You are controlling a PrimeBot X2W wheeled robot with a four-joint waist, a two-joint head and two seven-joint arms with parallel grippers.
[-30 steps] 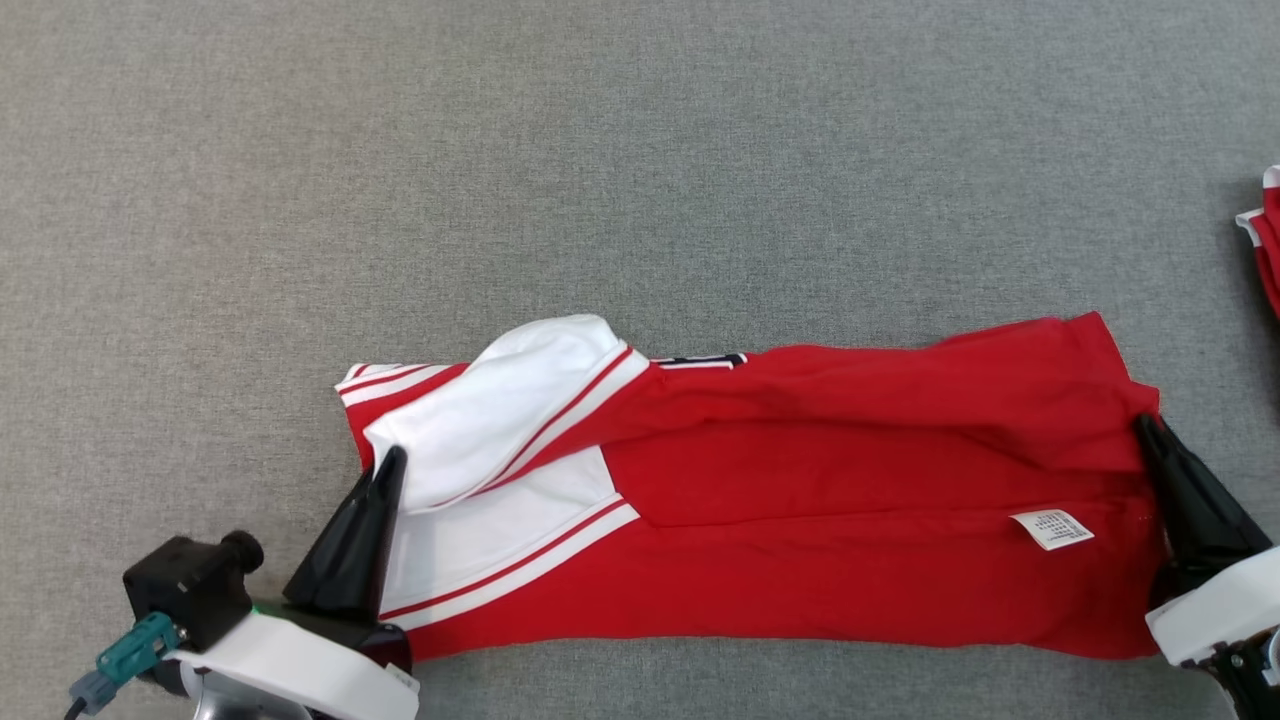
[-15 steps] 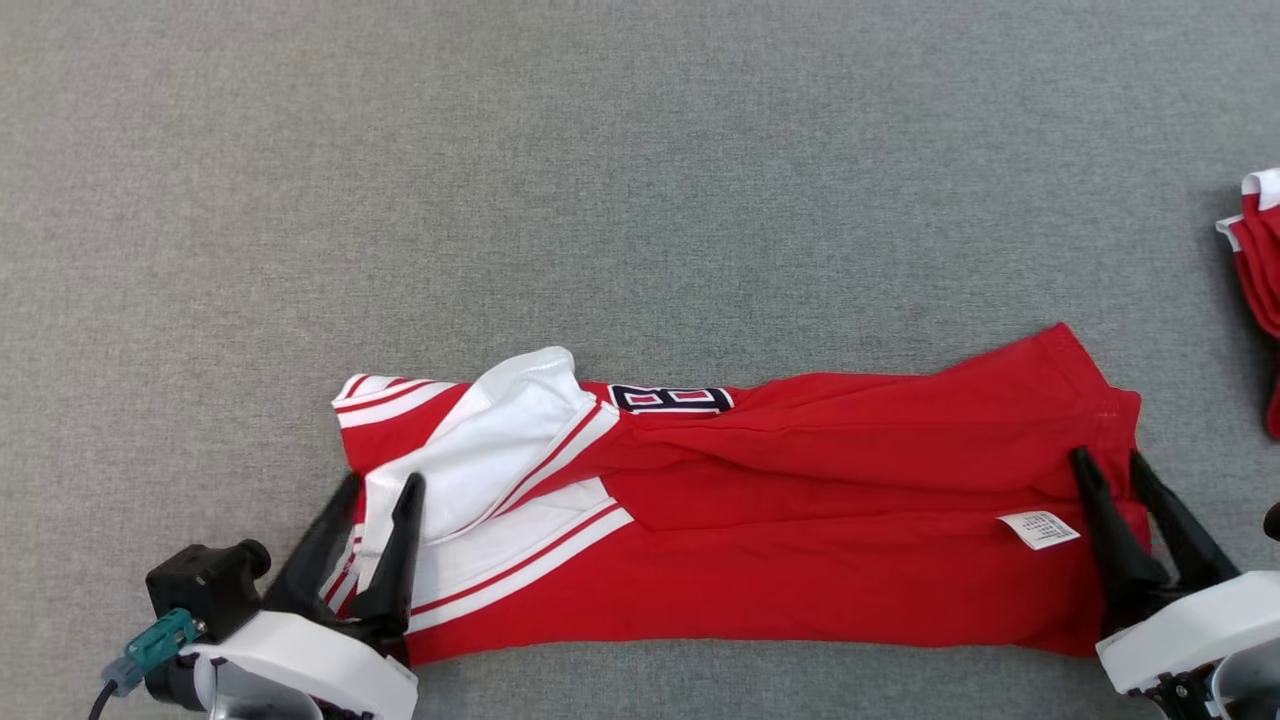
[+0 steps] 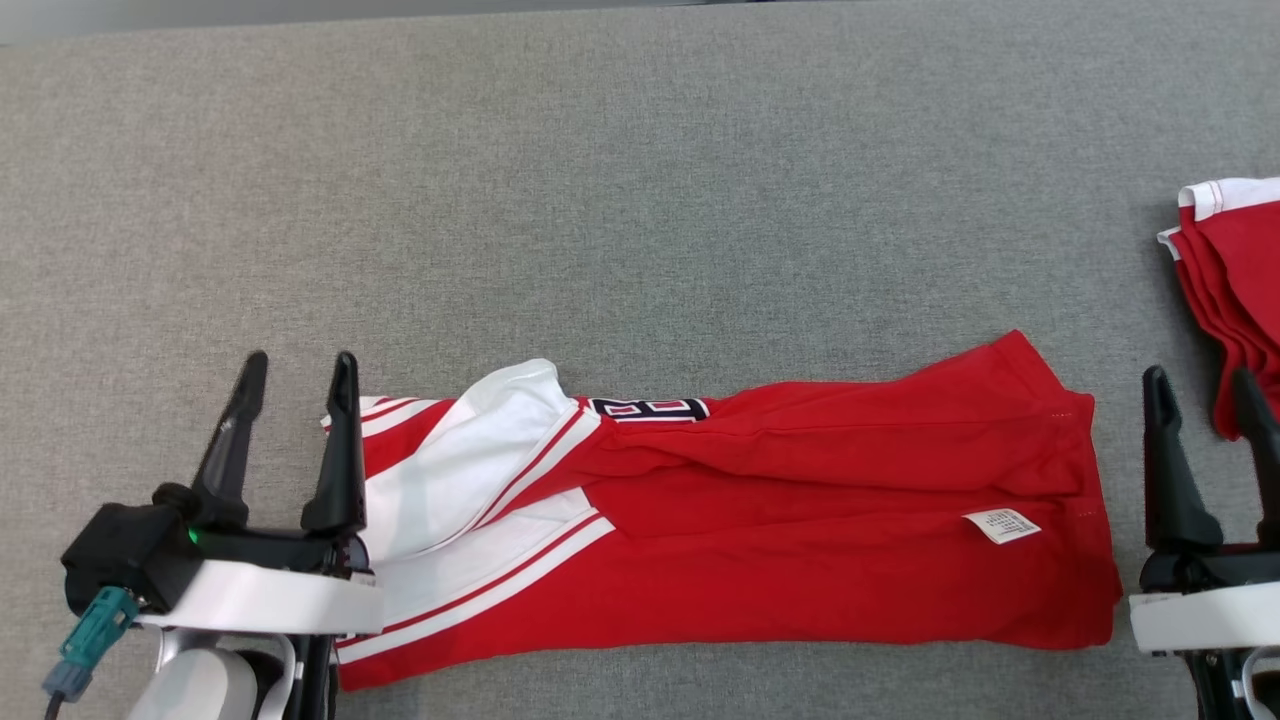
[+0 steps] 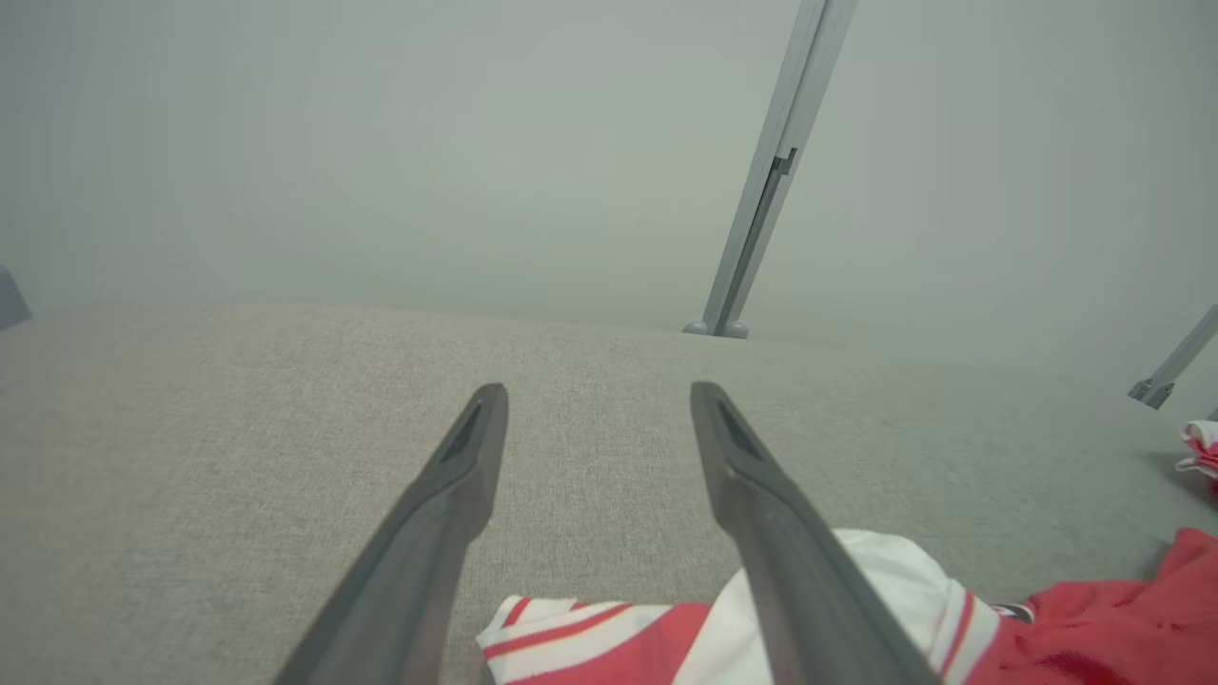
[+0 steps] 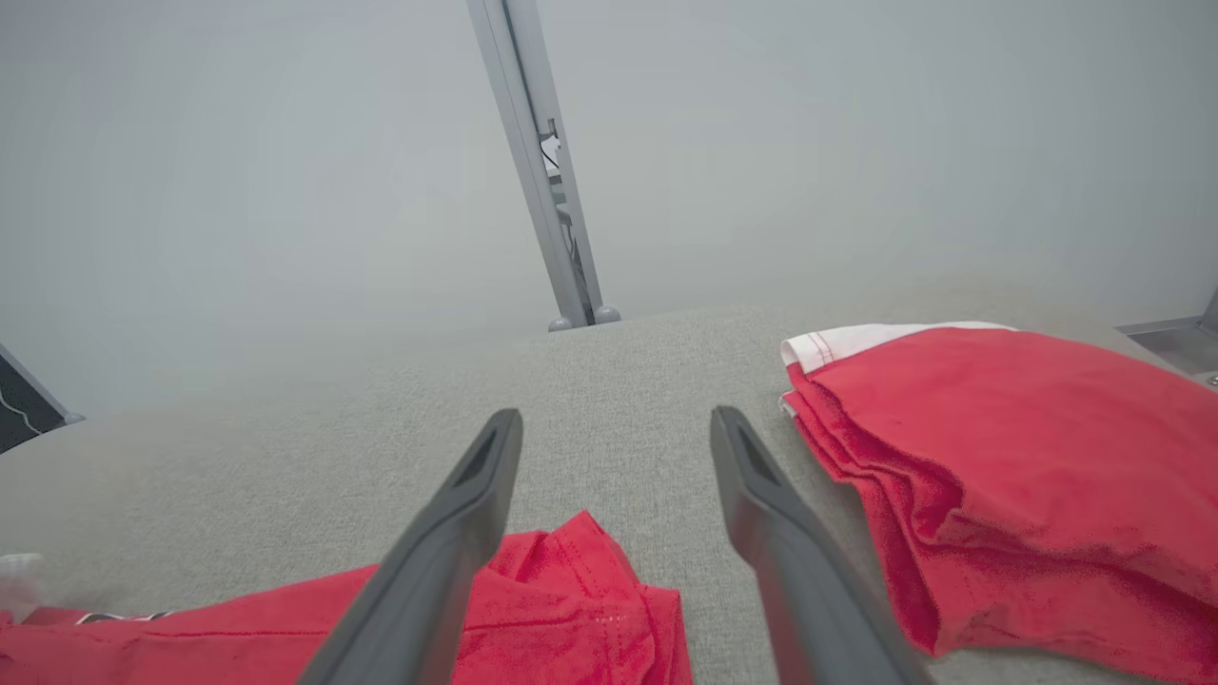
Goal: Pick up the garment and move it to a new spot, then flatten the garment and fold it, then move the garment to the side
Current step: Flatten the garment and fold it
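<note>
The garment (image 3: 800,530) is a red shirt with white, red-striped sleeves, folded into a long band across the grey cloth surface (image 3: 640,200). A white care label (image 3: 1001,525) lies on its right part. My left gripper (image 3: 297,368) stands open just off the garment's left end, with nothing between its fingers. In the left wrist view the striped sleeve (image 4: 609,637) lies below the open left gripper (image 4: 598,400). My right gripper (image 3: 1200,384) is open past the garment's right end, and in the right wrist view the red hem (image 5: 571,590) lies below that open gripper (image 5: 617,423).
A stack of folded red garments (image 3: 1235,290) lies at the right edge, close beside my right gripper; the right wrist view shows the same stack (image 5: 1028,476). Grey metal posts (image 4: 761,190) (image 5: 542,171) stand at the far edge of the surface.
Both grippers have let go of the garment, opened wide and pulled outward off its two ends. The head camera has shifted, so more of the stack at the right shows.
</note>
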